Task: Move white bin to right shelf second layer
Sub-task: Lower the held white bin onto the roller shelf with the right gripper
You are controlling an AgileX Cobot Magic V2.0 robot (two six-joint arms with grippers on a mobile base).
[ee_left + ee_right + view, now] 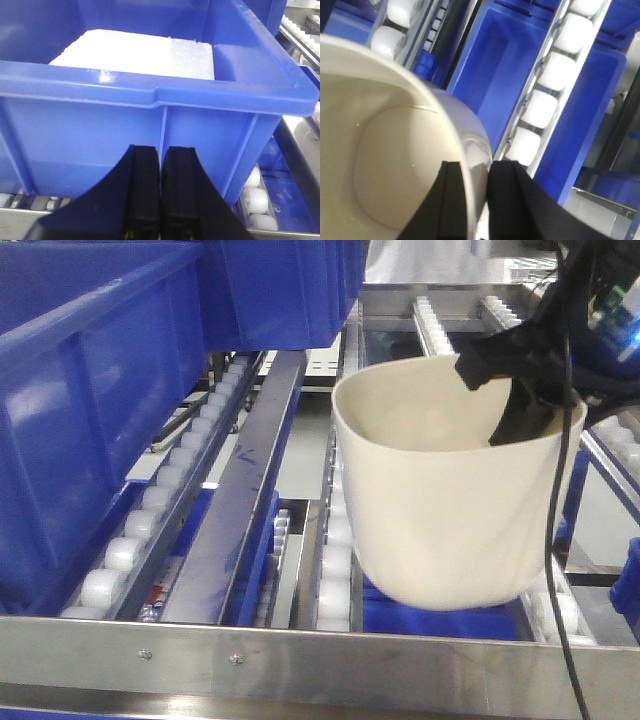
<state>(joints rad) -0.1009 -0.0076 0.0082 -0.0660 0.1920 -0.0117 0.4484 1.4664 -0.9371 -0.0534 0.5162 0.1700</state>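
Right claw [476,200] pinching white bin [395,165] rim; left claw [160,200] closed, empty, wrist-view only.

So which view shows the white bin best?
The front view: the whole white bin shows, held above the roller lanes by the right gripper on its rim. The right wrist view shows only part of its inside and rim between the fingers. The left wrist view shows none, just a blue crate.
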